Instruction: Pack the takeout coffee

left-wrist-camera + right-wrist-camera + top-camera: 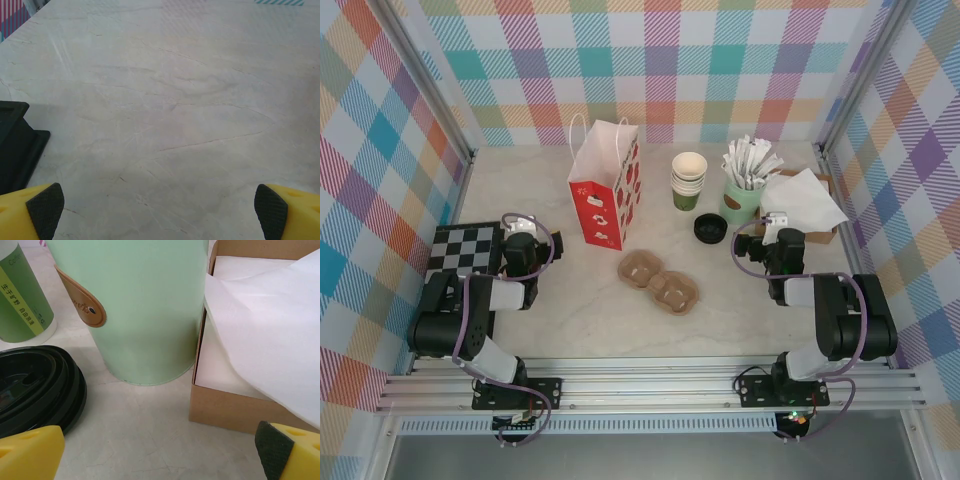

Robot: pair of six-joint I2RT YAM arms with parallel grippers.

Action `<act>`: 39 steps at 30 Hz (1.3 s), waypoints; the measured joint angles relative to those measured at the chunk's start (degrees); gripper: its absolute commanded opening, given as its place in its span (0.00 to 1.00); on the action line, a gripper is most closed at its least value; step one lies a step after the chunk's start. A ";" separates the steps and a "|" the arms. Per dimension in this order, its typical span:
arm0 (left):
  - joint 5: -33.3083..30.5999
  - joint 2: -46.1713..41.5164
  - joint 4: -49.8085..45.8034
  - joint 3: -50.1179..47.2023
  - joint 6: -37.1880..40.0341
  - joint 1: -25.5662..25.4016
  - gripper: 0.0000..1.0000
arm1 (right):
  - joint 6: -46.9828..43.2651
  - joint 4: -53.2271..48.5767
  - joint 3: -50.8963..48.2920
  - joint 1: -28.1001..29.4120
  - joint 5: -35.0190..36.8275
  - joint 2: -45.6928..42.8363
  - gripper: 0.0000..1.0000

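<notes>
Left gripper (157, 212) was wide open over the marble table (190, 100), beside a checkerboard mat (465, 248). Paper bag (605, 190) stood upright, pulp cup carrier (660, 282) in front. Cup stack (688, 178) stood near the black lid (710, 229) lying flat, apart from it; right gripper (160, 450), jaws wide open, faced the lid, mint-green pot (145, 305) and napkin box (225, 407).

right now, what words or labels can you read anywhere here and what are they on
"Co": cut off, on the green paper cup at left
Chinese characters on its yellow-green stripe: too blurred to quote
Stamp on the mint-green pot's tan leather tab: unreadable
Red-and-white paper bag: no legible words
</notes>
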 measured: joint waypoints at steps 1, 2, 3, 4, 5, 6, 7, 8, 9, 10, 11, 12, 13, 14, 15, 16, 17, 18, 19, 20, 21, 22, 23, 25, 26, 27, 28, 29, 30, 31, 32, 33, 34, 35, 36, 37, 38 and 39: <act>0.02 0.00 0.00 0.00 0.00 0.00 1.00 | 0.00 0.00 0.00 0.00 0.00 0.00 1.00; 0.00 0.00 0.00 0.00 0.00 0.00 1.00 | 0.00 0.00 0.00 0.00 0.00 0.00 1.00; 0.02 0.00 0.00 0.00 0.00 0.02 1.00 | 0.02 0.00 0.00 0.00 0.00 0.00 1.00; 0.02 0.00 -0.02 0.00 0.00 0.02 1.00 | 0.00 0.00 0.02 0.00 0.00 0.00 1.00; 0.02 0.00 0.00 0.00 0.00 0.00 1.00 | 0.02 0.00 0.00 0.00 0.00 0.00 1.00; 0.02 0.00 -0.02 0.00 0.00 0.02 1.00 | 0.00 0.00 0.00 0.00 0.00 0.00 1.00; 0.02 0.00 -0.02 0.00 0.00 0.02 1.00 | 0.00 0.00 0.00 0.00 0.00 0.00 1.00; 0.02 0.00 0.00 0.00 0.00 0.02 1.00 | 0.00 0.00 0.02 0.00 0.00 0.00 1.00; 0.02 0.00 0.00 0.00 0.00 0.02 1.00 | 0.00 0.00 0.00 0.00 0.00 0.00 1.00; 0.02 0.00 -0.02 0.00 0.00 0.02 1.00 | 0.00 0.00 0.00 0.00 0.00 0.00 1.00; 0.02 0.00 -0.02 0.00 0.00 0.02 1.00 | 0.02 0.00 0.02 0.00 0.00 0.00 1.00; 0.02 0.00 0.00 0.00 0.00 0.02 1.00 | 0.00 0.00 0.00 0.00 0.00 0.00 1.00; 0.02 0.00 0.00 0.00 0.00 0.02 1.00 | 0.00 0.00 0.02 0.00 0.00 0.00 1.00; 0.02 0.00 0.00 0.00 0.00 0.02 1.00 | 0.00 0.00 0.00 0.00 0.00 0.00 1.00; 0.02 0.00 0.00 0.00 0.00 0.02 1.00 | 0.00 0.00 0.00 0.00 0.00 0.00 1.00; 0.02 0.00 0.00 0.00 0.00 0.02 1.00 | 0.00 0.00 0.00 0.00 0.00 0.00 1.00; 0.02 0.00 0.00 0.00 0.00 0.02 1.00 | 0.02 0.00 0.02 0.00 0.00 0.00 1.00; 0.02 0.00 0.00 0.00 0.00 0.02 1.00 | 0.00 0.00 0.00 0.00 0.00 0.00 1.00; 0.02 0.00 0.00 0.00 0.00 0.02 1.00 | 0.00 0.00 0.00 0.00 0.00 0.00 1.00; 0.04 0.00 -0.04 0.00 0.00 0.00 1.00 | 0.00 0.00 0.02 0.00 0.00 0.00 1.00; 0.20 -0.02 -0.33 0.00 0.00 0.00 1.00 | 0.00 -0.02 0.02 0.00 0.00 0.00 1.00; 0.35 -0.13 -0.87 0.02 0.00 0.02 1.00 | 0.00 -0.31 0.13 0.00 0.00 -0.02 1.00; 0.48 -0.46 -2.32 0.20 0.02 0.02 1.00 | 0.02 -1.40 0.57 0.00 0.00 -0.20 1.00; 0.35 -2.16 -6.49 1.11 0.02 0.00 1.00 | 0.02 -4.55 1.75 0.00 -0.04 -1.44 1.00; -0.13 -3.87 -8.76 1.77 -0.04 0.00 1.00 | 0.02 -6.56 2.29 0.00 -0.20 -2.97 1.00; -0.96 -6.25 -11.23 2.49 -0.33 -0.02 1.00 | 0.13 -8.52 2.75 0.00 -0.26 -5.03 1.00; -1.84 -8.68 -14.14 3.45 -1.03 -0.02 1.00 | 0.72 -10.99 3.17 0.00 -0.22 -7.58 1.00; -3.02 -12.00 -18.03 4.98 -2.01 -0.07 1.00 | 1.73 -13.77 3.65 0.02 -0.17 -10.88 1.00; -4.07 -15.15 -21.49 6.82 -3.13 -0.17 1.00 | 3.26 -16.87 4.24 0.02 -0.33 -14.73 1.00; -5.29 -18.12 -25.05 9.07 -4.46 -0.37 1.00 | 4.94 -19.69 4.90 0.07 -0.59 -18.51 1.00; -6.64 -21.22 -28.85 12.04 -6.01 -0.66 1.00 | 7.10 -22.73 5.73 0.20 -0.98 -22.64 1.00; -7.85 -23.89 -32.44 15.19 -7.74 -1.09 1.00 | 9.27 -25.42 6.54 0.48 -1.55 -26.56 1.00; -8.61 -25.94 -35.56 18.18 -9.35 -1.53 1.00 | 11.17 -27.58 7.30 0.76 -2.23 -29.90 1.00; -8.81 -27.80 -39.19 21.73 -11.21 -1.90 1.00 | 13.05 -29.73 8.11 1.07 -3.02 -33.03 1.00; -8.33 -29.03 -42.86 25.27 -12.96 -2.21 1.00 | 14.95 -32.30 9.16 1.57 -3.89 -36.17 1.00; -7.45 -29.66 -46.40 28.89 -14.56 -2.40 1.00 | 16.41 -34.56 10.16 2.01 -4.61 -38.32 1.00; -6.14 -29.79 -50.34 33.16 -16.17 -2.60 1.00 | 17.99 -37.33 11.65 2.49 -5.44 -40.39 1.00; -4.24 -29.38 -53.90 37.22 -17.35 -2.69 1.00 | 19.39 -40.37 13.68 2.89 -6.38 -41.62 1.00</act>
